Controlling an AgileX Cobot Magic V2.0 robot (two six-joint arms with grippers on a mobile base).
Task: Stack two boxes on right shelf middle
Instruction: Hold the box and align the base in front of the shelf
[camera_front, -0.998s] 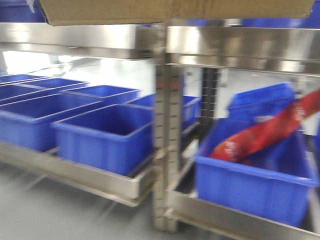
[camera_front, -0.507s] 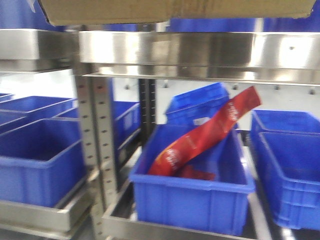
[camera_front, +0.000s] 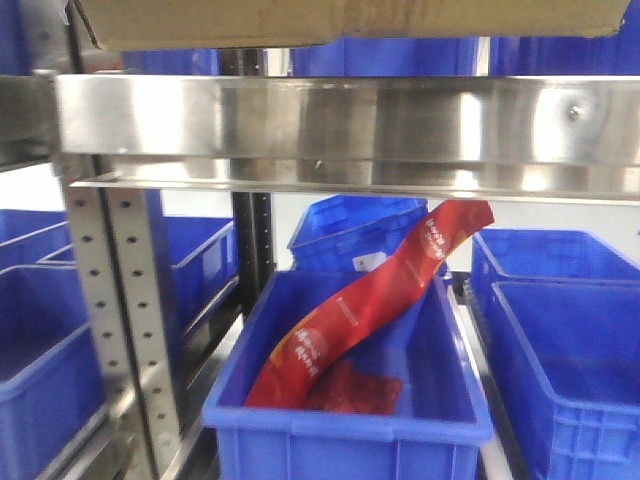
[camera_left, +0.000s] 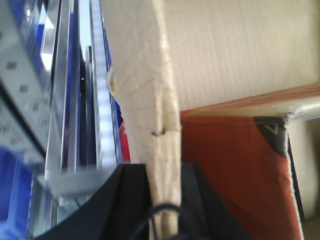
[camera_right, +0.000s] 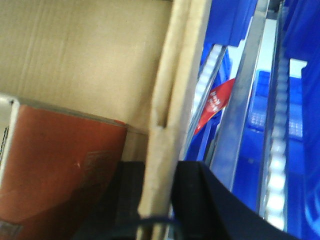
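Note:
A brown cardboard box (camera_front: 350, 18) fills the top edge of the front view, held above the steel shelf lip (camera_front: 350, 125). My left gripper (camera_left: 165, 175) is shut on the box's left wall (camera_left: 167, 125); the box's inside with an orange-brown item (camera_left: 235, 170) shows beside it. My right gripper (camera_right: 161, 172) is shut on the box's right wall (camera_right: 172, 100), with a reddish-brown item (camera_right: 60, 165) inside the box. Only one box shows.
Below the lip, a blue bin (camera_front: 350, 400) holds a long red packet (camera_front: 370, 300). More blue bins stand at right (camera_front: 560, 340), behind (camera_front: 350, 230) and at left (camera_front: 40, 360). A perforated steel upright (camera_front: 125, 330) stands at left.
The view has swung right along the rack: the upright slid from centre to the left, and the bin with the red packet moved to the middle. The box stays fixed at the top.

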